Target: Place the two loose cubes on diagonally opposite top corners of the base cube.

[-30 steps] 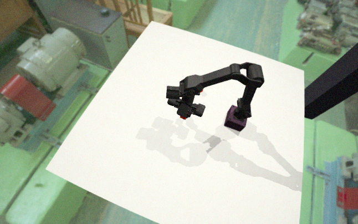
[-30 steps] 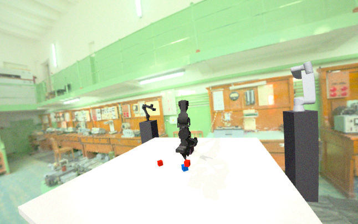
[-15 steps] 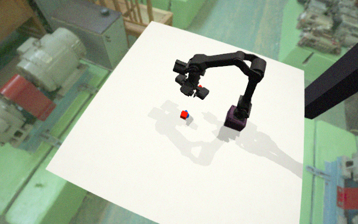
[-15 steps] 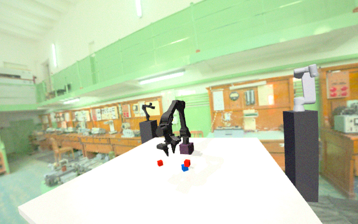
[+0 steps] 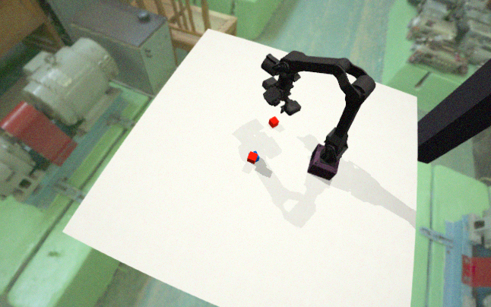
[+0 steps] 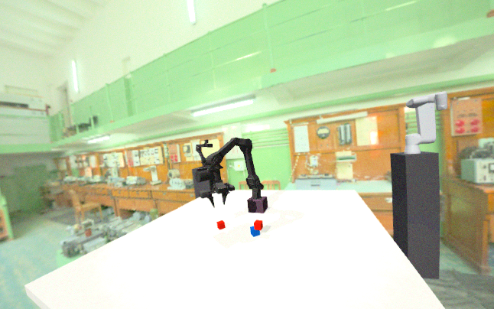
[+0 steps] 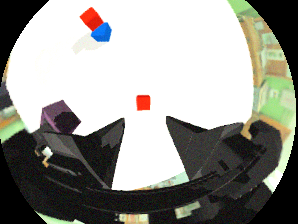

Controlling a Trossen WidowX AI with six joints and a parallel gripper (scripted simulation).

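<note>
The blue base cube (image 5: 258, 157) (image 6: 255, 232) (image 7: 102, 33) stands on the table. One red cube (image 5: 252, 157) (image 6: 258, 225) (image 7: 91, 18) rests on its top, shifted off to one side over a corner; it looks about level. The other red cube (image 5: 274, 121) (image 6: 221, 225) (image 7: 143, 102) lies on the table apart from them. My gripper (image 5: 280, 109) (image 6: 219, 206) (image 7: 145, 119) is open and empty, above the table near the lone red cube. In the wrist view that cube shows just beyond the gap between the fingertips. The exact overhang of the upper cube is too small to tell.
The white table (image 5: 152, 213) (image 6: 172, 268) carries the arm's purple base block (image 5: 322, 167) (image 6: 258, 205) (image 7: 59, 115), behind the cubes in the exterior view. A dark pedestal (image 6: 417, 214) with a pale arm stands beyond the table's right edge there.
</note>
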